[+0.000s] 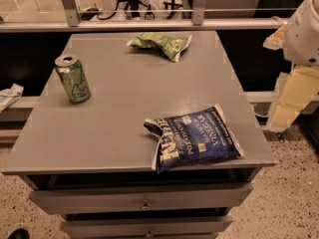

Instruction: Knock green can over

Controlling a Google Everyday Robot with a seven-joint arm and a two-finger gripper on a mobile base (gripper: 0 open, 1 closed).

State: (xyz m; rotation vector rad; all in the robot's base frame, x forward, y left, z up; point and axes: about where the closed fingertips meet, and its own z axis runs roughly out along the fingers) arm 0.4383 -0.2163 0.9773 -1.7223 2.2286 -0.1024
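green can (pixel 73 78) is upright on the grey table (pixel 119 118), left side, near the left edge and about mid-depth. silver top rim faces up, pale markings face the camera. not knocked over. gripper (pixel 289 103) is at the right edge of the camera view, off the table's right side and beyond its edge, hanging below the white arm housing (pixel 305 29). it's well apart from the can, with the whole tabletop width between them, and touches nothing on the table. open or closed: can't tell from this angle. other stuff on top: green-and-white snack bag (pixel 160 44) crumpled near the far edge, centre; blue chip bag (pixel 194 141) lying flat at the near right corner, reaching the front edge. both bags are well clear of the can. two drawers (pixel 144 199) below the tabletop, speckled floor (pixel 289 203) around.
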